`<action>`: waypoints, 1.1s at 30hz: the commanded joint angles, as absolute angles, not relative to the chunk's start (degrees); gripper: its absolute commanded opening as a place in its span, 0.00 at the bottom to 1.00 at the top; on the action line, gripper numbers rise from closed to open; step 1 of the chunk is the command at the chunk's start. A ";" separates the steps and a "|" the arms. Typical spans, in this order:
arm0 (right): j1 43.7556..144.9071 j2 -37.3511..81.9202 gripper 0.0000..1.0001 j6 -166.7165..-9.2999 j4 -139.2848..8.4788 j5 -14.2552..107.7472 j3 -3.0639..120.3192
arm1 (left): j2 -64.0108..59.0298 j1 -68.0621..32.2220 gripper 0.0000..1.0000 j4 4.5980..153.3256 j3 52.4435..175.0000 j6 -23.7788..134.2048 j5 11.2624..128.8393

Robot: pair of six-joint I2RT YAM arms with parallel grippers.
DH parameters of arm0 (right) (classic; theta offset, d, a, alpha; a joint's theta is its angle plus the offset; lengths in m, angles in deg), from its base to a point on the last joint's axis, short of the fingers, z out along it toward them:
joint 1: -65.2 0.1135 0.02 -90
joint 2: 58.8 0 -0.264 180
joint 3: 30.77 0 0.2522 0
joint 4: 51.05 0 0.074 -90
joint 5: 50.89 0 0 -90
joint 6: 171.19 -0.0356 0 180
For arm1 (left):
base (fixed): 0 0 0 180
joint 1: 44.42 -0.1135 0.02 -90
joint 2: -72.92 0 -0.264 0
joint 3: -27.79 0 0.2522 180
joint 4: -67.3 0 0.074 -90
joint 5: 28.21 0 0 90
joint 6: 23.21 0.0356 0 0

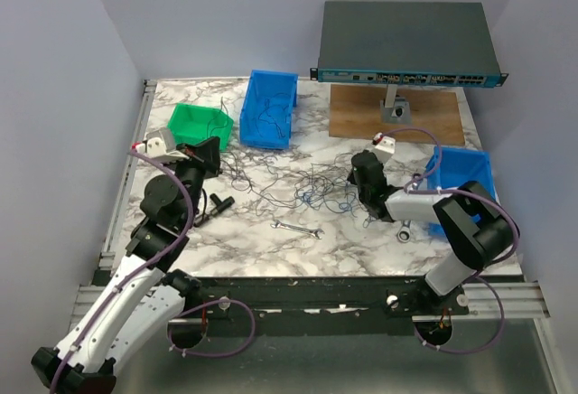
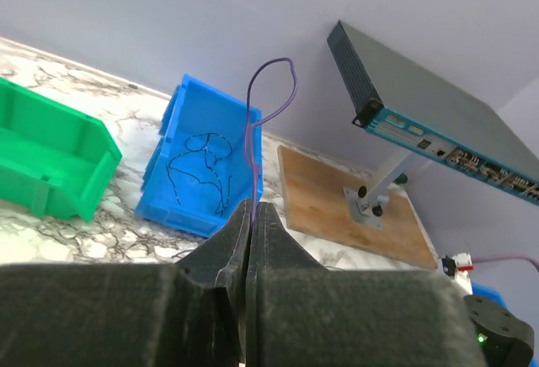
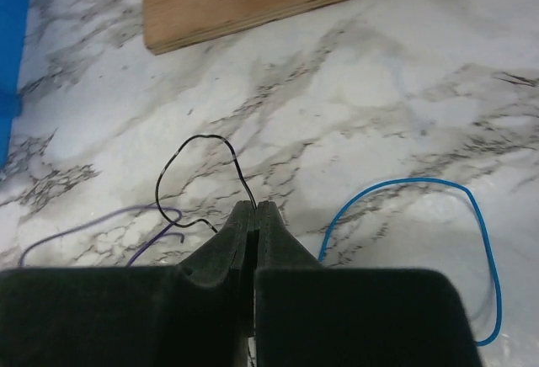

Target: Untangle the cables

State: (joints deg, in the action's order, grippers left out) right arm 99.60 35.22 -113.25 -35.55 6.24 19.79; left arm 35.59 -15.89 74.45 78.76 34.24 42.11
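The cables (image 1: 298, 186) lie as a loose tangle of thin black and blue wires across the middle of the marble table (image 1: 271, 249). My left gripper (image 2: 253, 209) is raised at the left and shut on a thin purple cable (image 2: 251, 123), which loops upward from its tips. It shows in the top view (image 1: 210, 149) near the green bin. My right gripper (image 3: 255, 205) is low over the table at the tangle's right side (image 1: 363, 182), shut on a black cable (image 3: 181, 152) that curls left. A blue cable (image 3: 472, 207) arcs beside it on the right, and a purple one (image 3: 84, 228) lies at the left.
A green bin (image 1: 200, 123) and a blue bin (image 1: 269, 109) holding black wires stand at the back left. Another blue bin (image 1: 470, 173) is at the right. A network switch (image 1: 406, 46) stands on a wooden board (image 1: 397, 114). A silver wrench (image 1: 298, 228) lies near the front.
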 commanded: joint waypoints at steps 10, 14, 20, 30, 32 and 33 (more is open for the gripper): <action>98.60 19.76 0.93 -105.81 -13.27 27.45 4.94 | 34.56 -16.40 0.00 83.77 84.63 32.29 48.75; 98.93 19.28 0.93 -103.46 -0.83 47.13 1.65 | 32.63 -16.44 0.00 81.87 85.79 33.09 55.31; 105.38 25.72 0.92 -99.73 0.90 59.98 6.08 | 29.52 -16.29 0.00 80.16 87.28 30.62 63.74; 109.63 29.94 0.91 -98.34 0.91 61.96 8.47 | 25.07 -12.31 0.00 70.70 85.76 18.70 70.78; 109.85 30.27 0.91 -98.16 1.15 61.49 8.48 | 24.82 -10.99 0.00 69.51 86.14 17.59 70.33; 109.83 30.36 0.91 -97.94 1.15 61.31 8.47 | 24.83 -10.33 0.00 69.09 86.60 17.21 70.07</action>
State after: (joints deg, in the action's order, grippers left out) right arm 109.24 29.32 -99.52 -1.76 59.60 7.31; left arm 24.78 -12.72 74.93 85.80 21.95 67.88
